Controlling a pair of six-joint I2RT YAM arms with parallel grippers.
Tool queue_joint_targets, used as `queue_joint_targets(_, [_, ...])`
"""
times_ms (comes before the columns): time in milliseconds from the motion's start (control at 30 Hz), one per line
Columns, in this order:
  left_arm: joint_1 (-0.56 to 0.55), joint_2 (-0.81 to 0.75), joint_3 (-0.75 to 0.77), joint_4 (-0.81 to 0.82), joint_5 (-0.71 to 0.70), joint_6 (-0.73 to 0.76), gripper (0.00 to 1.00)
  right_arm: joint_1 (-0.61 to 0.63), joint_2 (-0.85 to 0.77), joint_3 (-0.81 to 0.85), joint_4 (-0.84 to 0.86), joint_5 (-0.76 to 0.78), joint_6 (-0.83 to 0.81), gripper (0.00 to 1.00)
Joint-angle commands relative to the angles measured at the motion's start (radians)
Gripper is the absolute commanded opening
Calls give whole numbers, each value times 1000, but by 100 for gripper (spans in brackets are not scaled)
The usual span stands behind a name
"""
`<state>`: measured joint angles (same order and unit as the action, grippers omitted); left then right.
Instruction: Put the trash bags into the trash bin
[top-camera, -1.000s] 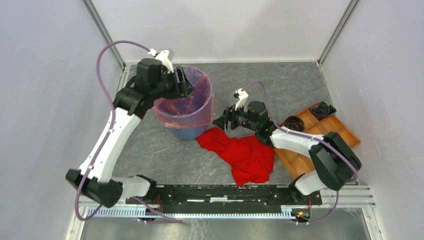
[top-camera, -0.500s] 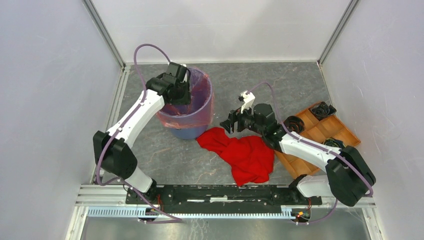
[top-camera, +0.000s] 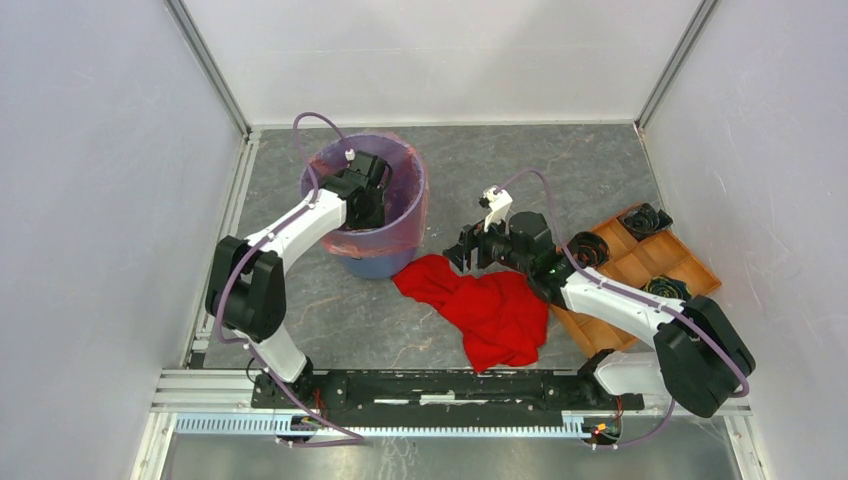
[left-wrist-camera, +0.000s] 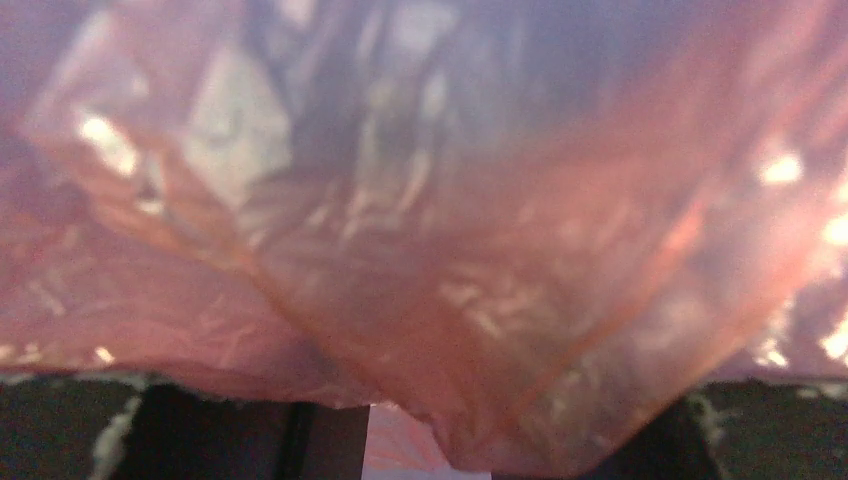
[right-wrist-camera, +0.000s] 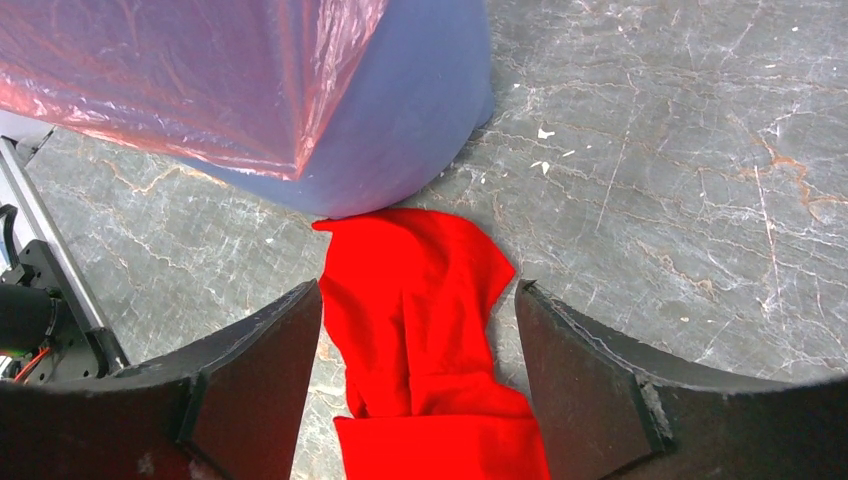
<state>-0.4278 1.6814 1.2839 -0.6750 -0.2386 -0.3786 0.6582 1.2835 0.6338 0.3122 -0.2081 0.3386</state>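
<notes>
I am reaching my left pincer down inside the bin, where the bag is sitting with its edge draping over the rim; film is filling that wrist view, so I cannot tell whether the pincer is clenched or released. My right pincer is hovering released over the cloth beside the bin. Lifting out may be dragging snagged film up, or tipping the bin.

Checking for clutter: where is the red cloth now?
Top view: the red cloth lies on the table mid-scene, one corner at the base of the blue bin, close to the right gripper.
</notes>
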Motion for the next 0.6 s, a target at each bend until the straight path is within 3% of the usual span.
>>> queue_joint_targets(0, [-2,19,-35,126,-54,-64,46,-1,-21,-22,45,-5,-7,78])
queue_joint_targets(567, [-1,126,-138,219,-77,-124,42,-1,-25,-51,76,-47,22,78])
